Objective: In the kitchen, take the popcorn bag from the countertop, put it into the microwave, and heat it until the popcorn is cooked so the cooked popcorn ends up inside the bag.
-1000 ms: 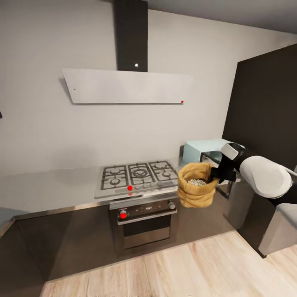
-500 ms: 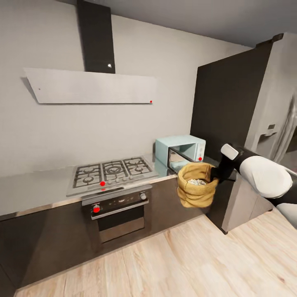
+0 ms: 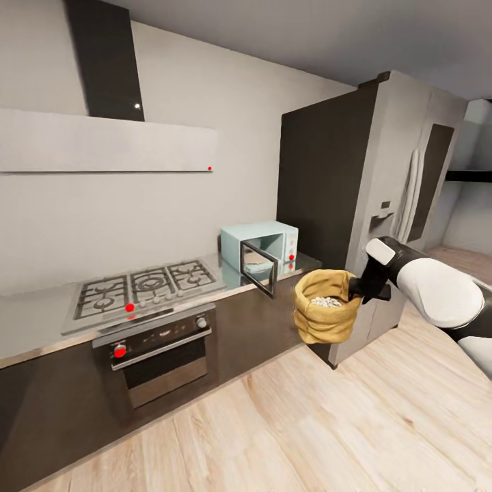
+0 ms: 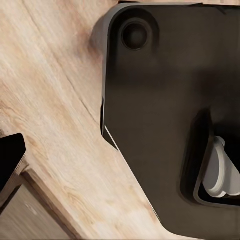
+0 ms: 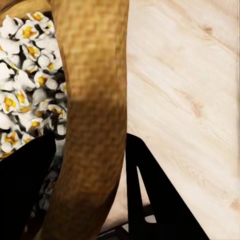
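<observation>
Status: bag (image 3: 326,305) is off the worktop (image 3: 41,328) and in the air, hanging from the right gripper (image 3: 360,290). Fingers (image 5: 150,200) are pinching the rolled rim, one inside the bag, one outside. Bag hangs over the floor (image 3: 328,424), well clear of any surface.

Microwave (image 3: 260,251) sits ahead of the gripper and across from it, on the worktop beside the gas hob (image 3: 143,287), with its door (image 3: 258,266) swung open. The cavity looks free, though I can't see all of it from here.

Done: pick-up. Door looks ready. Left: close the gap to the microwave, set the bag inside, release, shut the door, start heating.

One oddity: the popcorn (image 5: 25,75) in the right wrist view reads as puffed white pieces with yellow centres, not plain kernels. In the head view it's just a pale heap in the bag mouth, too small to judge. So the wrist camera gives the grip detail and the contents; the head camera gives the layout, microwave and distance to go.

Left wrist view shows floor planks and a dark part of the robot's body (image 4: 160,100). Left gripper state: can't tell.
</observation>
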### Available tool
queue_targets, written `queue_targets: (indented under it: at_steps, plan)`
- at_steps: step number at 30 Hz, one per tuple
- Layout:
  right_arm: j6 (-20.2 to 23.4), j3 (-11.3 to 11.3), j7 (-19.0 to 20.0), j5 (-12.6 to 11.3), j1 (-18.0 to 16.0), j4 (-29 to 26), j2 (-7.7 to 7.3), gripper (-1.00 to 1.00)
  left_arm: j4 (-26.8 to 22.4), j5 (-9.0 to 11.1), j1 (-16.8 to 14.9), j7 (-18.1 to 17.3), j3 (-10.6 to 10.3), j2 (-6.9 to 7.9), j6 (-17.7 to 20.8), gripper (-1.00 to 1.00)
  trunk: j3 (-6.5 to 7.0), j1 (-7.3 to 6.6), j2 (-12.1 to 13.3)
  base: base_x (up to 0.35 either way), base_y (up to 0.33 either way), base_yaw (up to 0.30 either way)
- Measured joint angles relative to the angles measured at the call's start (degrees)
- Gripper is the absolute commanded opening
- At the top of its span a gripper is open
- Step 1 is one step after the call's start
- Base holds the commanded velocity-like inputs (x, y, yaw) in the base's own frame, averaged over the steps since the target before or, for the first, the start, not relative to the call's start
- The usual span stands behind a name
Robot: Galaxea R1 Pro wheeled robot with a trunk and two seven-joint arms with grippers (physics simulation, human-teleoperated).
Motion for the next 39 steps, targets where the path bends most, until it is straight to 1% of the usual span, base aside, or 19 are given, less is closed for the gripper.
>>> queue_targets:
  at_steps: [9,21,39]
  plan:
    - [0.04,0.06,0.0,0.03,0.02,0.28,0.01,-1.0,0.0,0.0,0.0,-0.03,0.0,0.0,0.01,1.0,0.0,-0.01,0.01,0.254,-0.197,-0.041]
    - [0.17,0.06,0.04,0.07,0.08,1.43,0.04,-1.0,0.0,0.01,0.0,-0.02,0.0,0.0,0.01,1.0,0.0,0.0,0.01,0.242,-0.258,0.006]
    - [0.14,0.06,0.08,0.06,0.05,1.45,0.05,-1.0,0.01,-0.02,0.0,-0.03,0.0,0.0,0.01,1.0,-0.01,0.0,0.01,0.224,-0.274,0.241]
